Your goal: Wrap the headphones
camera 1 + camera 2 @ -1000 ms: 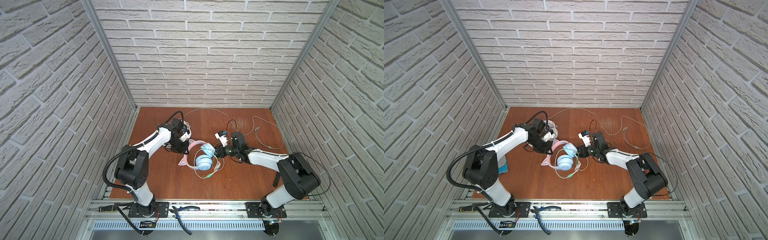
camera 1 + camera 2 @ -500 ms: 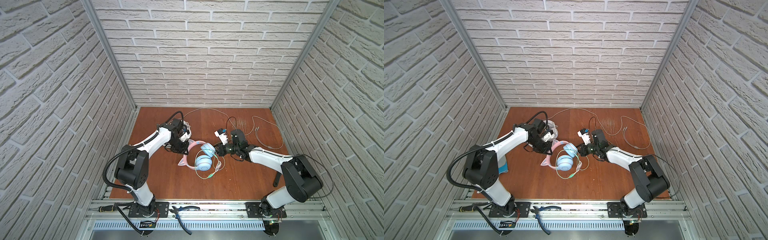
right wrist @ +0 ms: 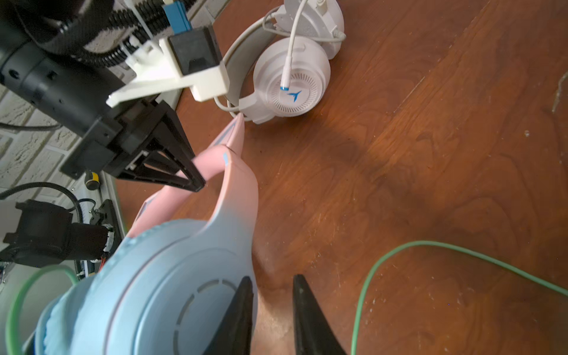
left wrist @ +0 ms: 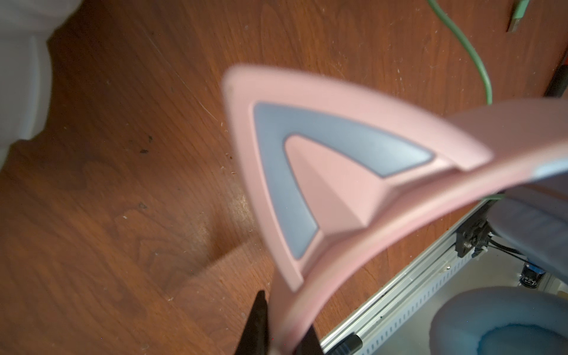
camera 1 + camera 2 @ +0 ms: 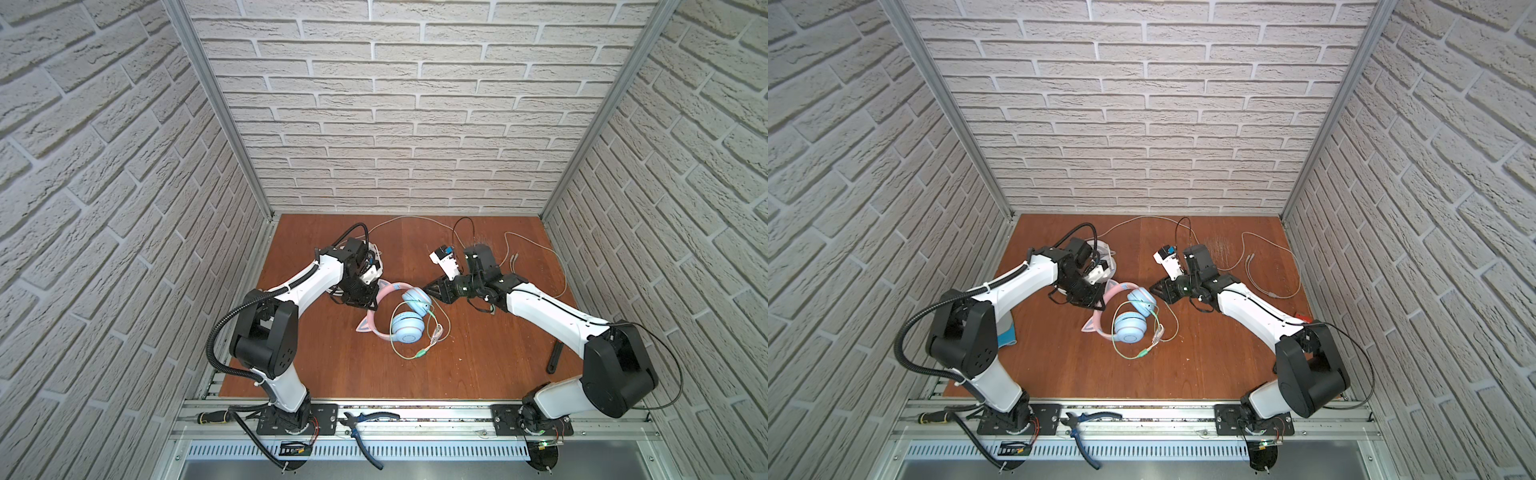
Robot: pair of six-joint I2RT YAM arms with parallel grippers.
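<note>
Two pairs of headphones lie on the brown worktop (image 5: 332,374). The pink headphones (image 5: 379,300), with cat ears and light-blue cups, sit near the middle, with the band curving toward the left arm and the two cups side by side on the opposite side. Their green cable (image 3: 436,242) loops loosely round the nearer cup and over the bare wood beside it. The left end effector (image 3: 197,184) is closed on the pink band close to one cat ear; the left wrist view shows the band pinched between its two black fingers (image 4: 259,322). The right end effector (image 3: 271,278) sits low at the farther blue cup with its jaws a little apart. It holds nothing: only wood shows in the gap, and one finger lies against the edge of the cup. The white headphones (image 3: 292,83) rest farther back on the left, partly hidden behind the left arm in both top views. They are right next to the tip of a pink cat ear, though whether the two touch cannot be told. A white cord lies across their cup, and a pale cable (image 5: 409,217) trails along the back of the worktop. Pliers (image 5: 361,419) and a screwdriver (image 5: 212,415) lie on the metal rail in front.
</note>
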